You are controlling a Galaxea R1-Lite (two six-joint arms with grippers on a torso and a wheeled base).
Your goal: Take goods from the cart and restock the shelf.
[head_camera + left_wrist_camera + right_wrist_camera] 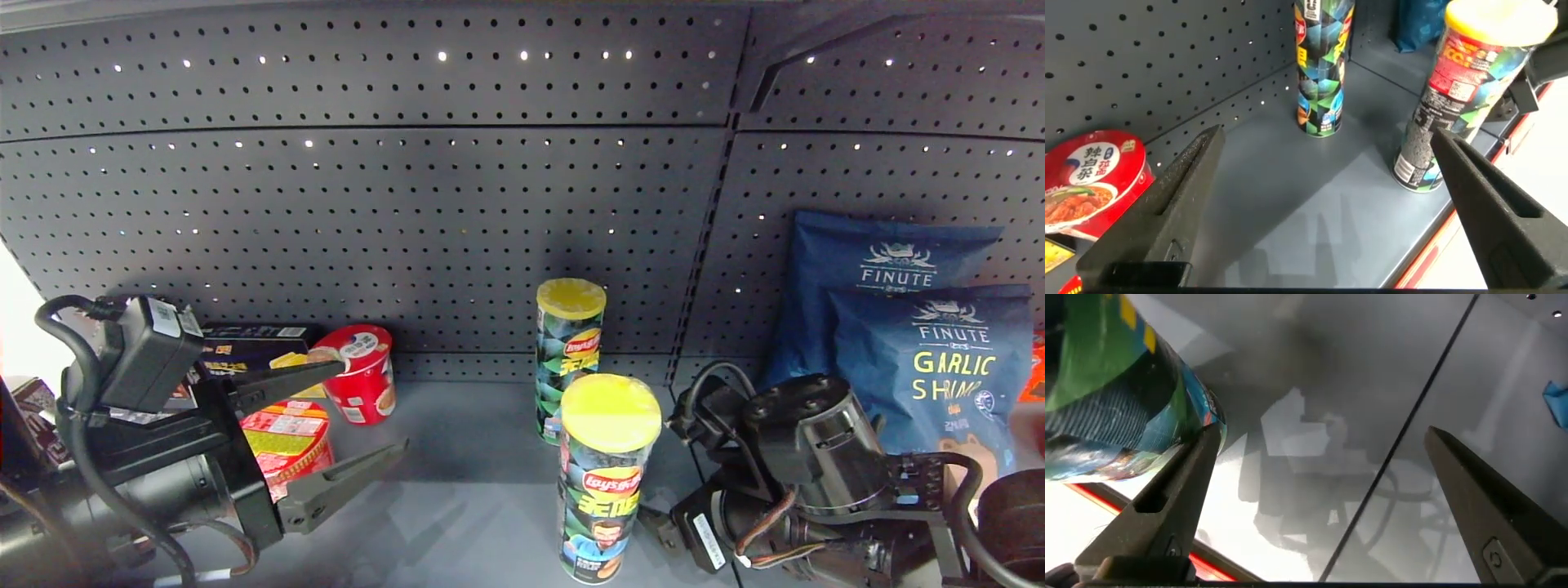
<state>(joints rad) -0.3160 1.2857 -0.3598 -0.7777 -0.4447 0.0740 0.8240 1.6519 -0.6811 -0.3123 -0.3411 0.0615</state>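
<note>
**Both grippers open at the shelf; near can standing free**

Left gripper [374,407]: jaws spread wide, nothing between them, touching nothing. It hangs over the left part of the grey metal shelf deck [482,498].

Right gripper [1323,431]: jaws also wide apart, released. The near crisp can [1118,400], a tall cardboard cylinder with a yellow plastic lid and green-patterned wrap, lies against the outer side of one finger [1176,502]. It may be touching. The wrist view is too close and hazy to be sure.

Cross-view notes:
- In the head view the near crisp can [608,478] stands upright near the deck's front edge, with my right arm low just beside it on the right.
- The left wrist view looks between my left gripper [1327,135] fingers. The near crisp can [1462,90] is ahead and well apart from them. The rear crisp can [1321,65], same make, is upright close to the perforated dark metal back panel [1167,57].
- The head view puts the rear crisp can [569,359] directly behind the near one.

Other stock:
- A red paper noodle cup [359,384] with a printed foil lid stands just behind my left gripper.
- Two dark blue plastic snack bags [931,359] lean against the back panel at far right.
</note>
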